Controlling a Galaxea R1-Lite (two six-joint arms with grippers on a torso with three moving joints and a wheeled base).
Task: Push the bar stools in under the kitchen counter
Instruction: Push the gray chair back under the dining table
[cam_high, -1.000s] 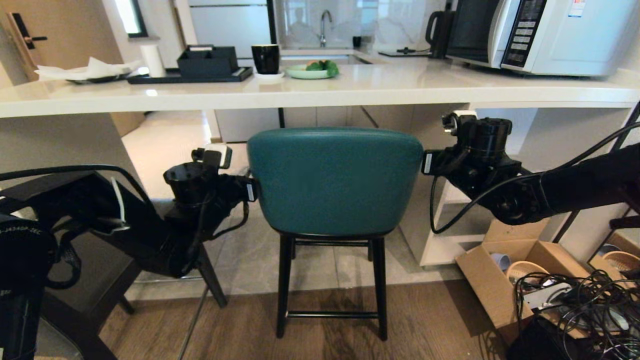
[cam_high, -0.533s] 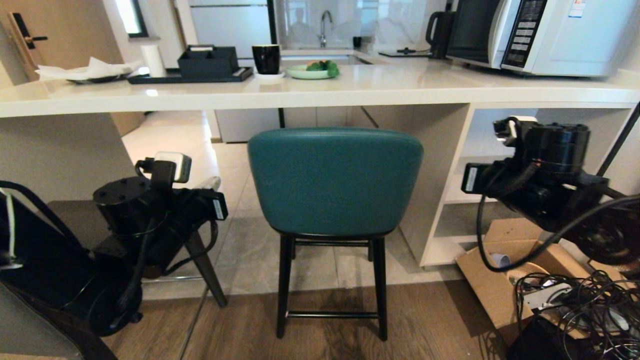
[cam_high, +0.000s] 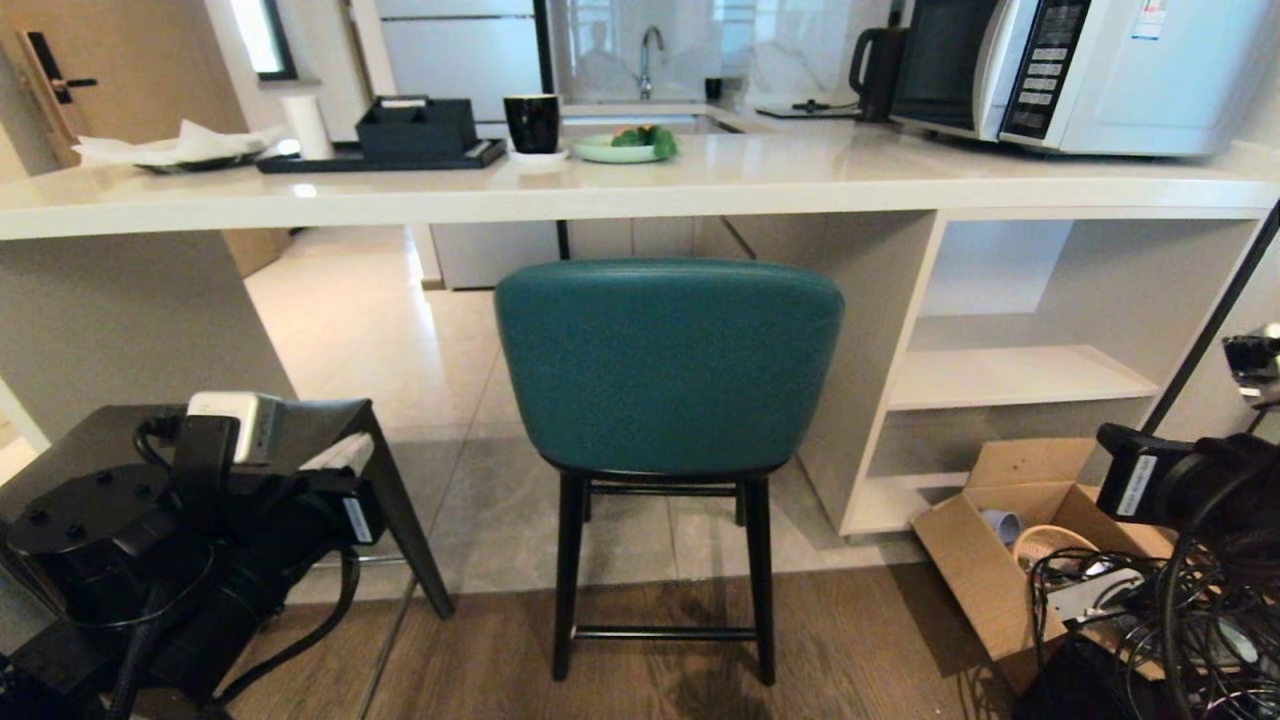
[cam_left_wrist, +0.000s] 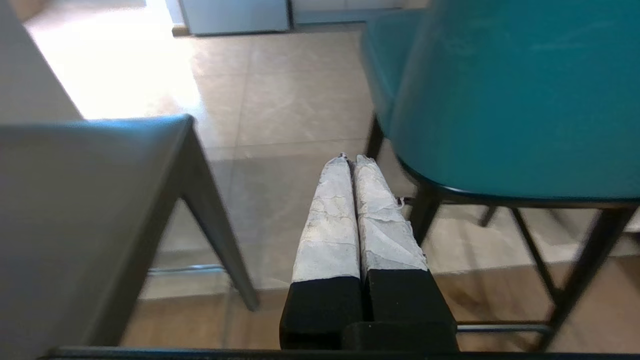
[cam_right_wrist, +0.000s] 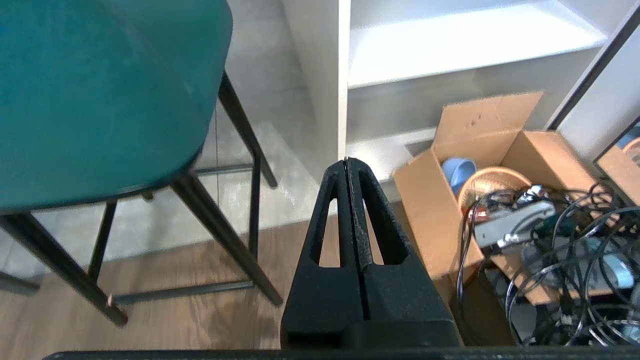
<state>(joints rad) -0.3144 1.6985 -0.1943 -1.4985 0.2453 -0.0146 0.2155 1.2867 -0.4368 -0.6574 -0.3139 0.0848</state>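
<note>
The teal bar stool (cam_high: 668, 365) stands at the middle of the kitchen counter (cam_high: 700, 185), its curved back just below the white slab's front edge. The dark grey bar stool (cam_high: 320, 420) is at the lower left, partly hidden by my left arm (cam_high: 150, 540). My left gripper (cam_left_wrist: 350, 159) is shut and holds nothing; it hangs between the grey stool (cam_left_wrist: 85, 210) and the teal stool (cam_left_wrist: 515, 95), touching neither. My right gripper (cam_right_wrist: 347, 161) is shut and empty, to the right of the teal stool (cam_right_wrist: 100, 95). My right arm (cam_high: 1200, 480) sits at the right edge.
White open shelves (cam_high: 1010, 375) stand under the counter's right end. A cardboard box (cam_high: 1010, 560) with a tangle of cables (cam_high: 1180, 620) lies on the wood floor at the right. A microwave (cam_high: 1080, 70), a black cup (cam_high: 531, 118) and a green plate (cam_high: 620, 146) stand on the counter.
Both arms have drawn back from the sides of the teal stool's back, moving outward to the left and right. The stool has stayed put.
</note>
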